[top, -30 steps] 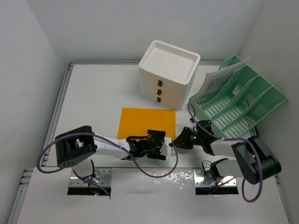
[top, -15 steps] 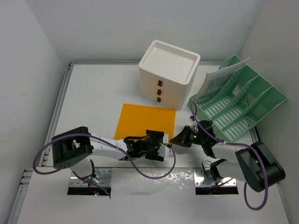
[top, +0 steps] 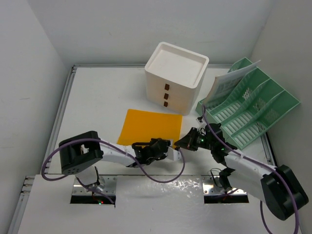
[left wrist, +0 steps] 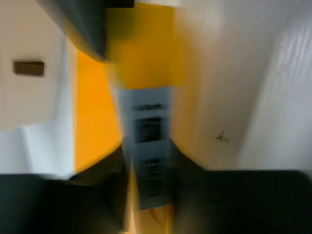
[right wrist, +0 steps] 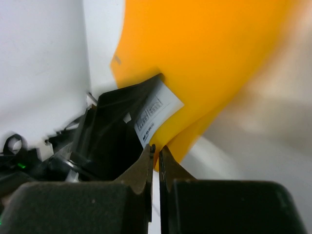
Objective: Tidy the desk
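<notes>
An orange folder point(top: 151, 124) lies on the white desk point(top: 102, 97) in front of the drawer box. Its near right corner is lifted off the surface and carries a white printed label point(right wrist: 156, 109). My right gripper point(top: 179, 143) is shut on that corner; in the right wrist view the orange edge point(right wrist: 209, 58) sits pinched between the tips of the gripper point(right wrist: 156, 148). My left gripper point(top: 169, 147) meets the same corner from the left. The left wrist view is blurred, but the label point(left wrist: 148, 131) and orange sheet point(left wrist: 92, 97) run between its nearly closed fingers point(left wrist: 146, 161).
A white three-drawer box point(top: 175, 73) stands at the back centre. A green slotted file rack point(top: 248, 107) sits at the right, with white papers point(top: 226, 83) in its left slot. Both arms crowd the near middle, their purple cables looping over the front edge.
The left gripper's jaws have closed in on the folder's labelled corner. The right arm has stretched forward and left, holding the corner, and the folder has shifted slightly left.
</notes>
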Motion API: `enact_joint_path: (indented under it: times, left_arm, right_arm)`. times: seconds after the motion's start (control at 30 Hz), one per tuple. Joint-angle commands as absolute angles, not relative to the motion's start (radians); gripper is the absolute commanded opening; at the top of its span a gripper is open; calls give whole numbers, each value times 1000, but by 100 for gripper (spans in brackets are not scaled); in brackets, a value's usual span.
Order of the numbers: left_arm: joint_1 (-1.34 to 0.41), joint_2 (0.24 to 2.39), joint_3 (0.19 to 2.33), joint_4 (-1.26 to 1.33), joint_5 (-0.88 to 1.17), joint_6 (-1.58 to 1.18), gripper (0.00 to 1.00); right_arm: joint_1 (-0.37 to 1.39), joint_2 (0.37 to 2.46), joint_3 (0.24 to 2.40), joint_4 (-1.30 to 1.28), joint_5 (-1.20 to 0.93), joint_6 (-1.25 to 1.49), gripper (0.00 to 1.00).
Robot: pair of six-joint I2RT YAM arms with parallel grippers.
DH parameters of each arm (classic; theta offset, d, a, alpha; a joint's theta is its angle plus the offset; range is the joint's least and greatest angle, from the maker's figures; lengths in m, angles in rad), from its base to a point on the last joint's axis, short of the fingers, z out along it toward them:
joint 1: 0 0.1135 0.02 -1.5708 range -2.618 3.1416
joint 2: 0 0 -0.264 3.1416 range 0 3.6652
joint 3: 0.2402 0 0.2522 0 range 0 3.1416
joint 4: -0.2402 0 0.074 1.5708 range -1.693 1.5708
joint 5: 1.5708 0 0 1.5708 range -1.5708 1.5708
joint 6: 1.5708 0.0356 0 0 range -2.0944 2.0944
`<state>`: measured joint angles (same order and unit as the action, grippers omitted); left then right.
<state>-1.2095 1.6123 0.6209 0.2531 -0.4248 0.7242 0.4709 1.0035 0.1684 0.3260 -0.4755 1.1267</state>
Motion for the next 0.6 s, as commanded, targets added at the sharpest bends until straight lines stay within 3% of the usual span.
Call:
enact_joint_path:
  times: [0.0,0.03,0.13,0.17,0.2,0.33,0.43,0.57]
  left_arm:
    - [-1197,1582,634,244,-439,704,15]
    - [-1198,1571,637,221,-431,697,2]
    - [-1197,1522,689,117,-347,663,0]
    - [-1197,1505,734,27,-315,620,0]
    - [-1197,1462,761,-12,-266,598,0]
    - [-1181,1364,918,-248,-190,477,0]
    - [-1141,1318,1072,-385,-137,437,0]
    - [-1097,1290,1263,-460,-83,384,0]
  right_arm:
    - [482,951,251,290,-489,1123,0]
    - [483,939,273,252,-489,1100,0]
    - [485,933,327,149,-473,1005,0]
    - [485,924,394,-6,-430,958,1]
    - [483,916,438,-112,-395,854,22]
    - [482,835,793,-571,-59,646,60]
    - [482,782,1027,-811,182,589,70]
    - [482,781,1208,-1016,348,543,73]
